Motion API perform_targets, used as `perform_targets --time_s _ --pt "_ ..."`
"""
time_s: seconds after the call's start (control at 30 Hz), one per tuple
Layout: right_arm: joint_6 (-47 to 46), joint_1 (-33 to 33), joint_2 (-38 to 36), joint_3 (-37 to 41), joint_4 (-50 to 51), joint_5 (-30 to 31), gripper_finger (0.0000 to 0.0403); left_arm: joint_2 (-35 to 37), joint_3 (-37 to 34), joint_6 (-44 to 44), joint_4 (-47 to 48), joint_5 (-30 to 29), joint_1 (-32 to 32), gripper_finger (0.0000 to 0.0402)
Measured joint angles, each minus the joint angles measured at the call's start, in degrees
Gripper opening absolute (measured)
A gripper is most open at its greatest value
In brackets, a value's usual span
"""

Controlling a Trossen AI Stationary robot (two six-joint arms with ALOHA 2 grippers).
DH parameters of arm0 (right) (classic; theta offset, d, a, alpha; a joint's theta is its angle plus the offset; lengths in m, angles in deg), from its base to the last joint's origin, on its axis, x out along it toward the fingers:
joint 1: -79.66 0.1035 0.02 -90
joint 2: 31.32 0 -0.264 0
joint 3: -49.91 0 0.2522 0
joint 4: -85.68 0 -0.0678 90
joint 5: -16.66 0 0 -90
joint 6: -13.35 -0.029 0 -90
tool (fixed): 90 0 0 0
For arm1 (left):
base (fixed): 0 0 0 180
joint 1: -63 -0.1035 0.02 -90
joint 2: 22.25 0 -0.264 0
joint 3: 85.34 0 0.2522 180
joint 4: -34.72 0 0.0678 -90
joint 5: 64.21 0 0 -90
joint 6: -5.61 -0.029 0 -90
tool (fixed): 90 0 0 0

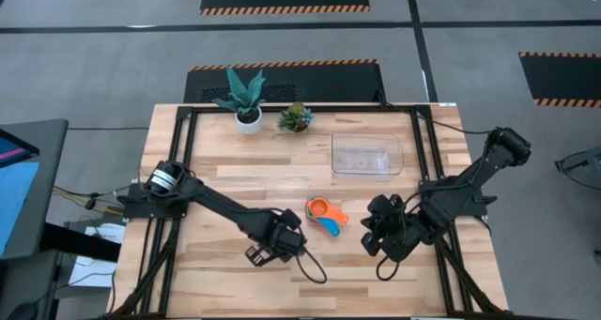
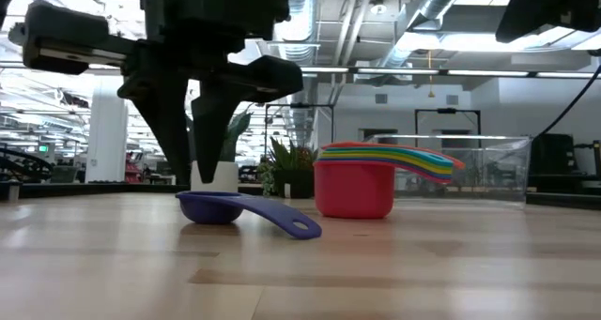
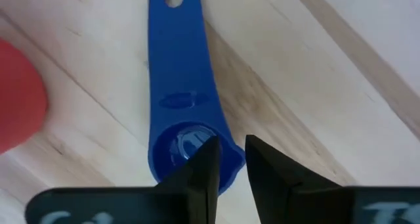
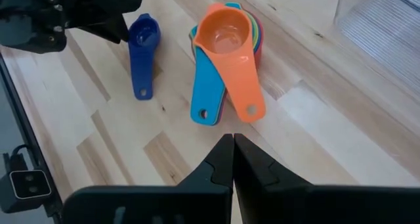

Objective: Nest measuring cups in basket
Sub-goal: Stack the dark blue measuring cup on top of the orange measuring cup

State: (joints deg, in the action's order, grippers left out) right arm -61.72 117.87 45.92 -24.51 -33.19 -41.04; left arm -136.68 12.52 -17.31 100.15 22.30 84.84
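Measuring cups lie mid-counter: left gripper (image 3: 230,168) narrows its fingers over the dark blue cup's (image 4: 142,45) rim, not yet gripping. Next, lift it into the nested stack (image 1: 326,214) before the basket (image 1: 366,155). Right gripper (image 4: 232,159) waits closed beside.

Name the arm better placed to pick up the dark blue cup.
Left. Its tool is right over the blue cup's bowl; the right tool sits back beyond the stacked cups.
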Motion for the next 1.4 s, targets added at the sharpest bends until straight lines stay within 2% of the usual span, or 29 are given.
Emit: perform_targets --time_s 0.27,0.5,0.97,1.27,1.4 --pt "0.0 0.0 0.0 0.0 0.0 -1.0 0.0027 0.0 0.0 4.0 -0.5 1.2 -0.1 0.0062" --pt "0.2 0.0 0.0 0.0 0.1 -1.0 0.0027 0.0 0.0 11.7 -0.7 -1.4 -0.2 0.0061" --pt "0.7 0.0 0.0 0.0 0.2 -1.0 0.0027 0.0 -0.1 16.2 -0.8 -1.2 0.6 0.0061" --pt "0.7 0.0 0.0 0.0 0.2 -1.0 0.0027 -0.1 -5.5 20.5 -6.0 0.1 0.6 0.0061" --pt "0.5 0.0 0.0 0.0 0.2 -1.0 0.0027 0.0 -5.6 20.5 -6.5 0.1 0.6 0.0061"
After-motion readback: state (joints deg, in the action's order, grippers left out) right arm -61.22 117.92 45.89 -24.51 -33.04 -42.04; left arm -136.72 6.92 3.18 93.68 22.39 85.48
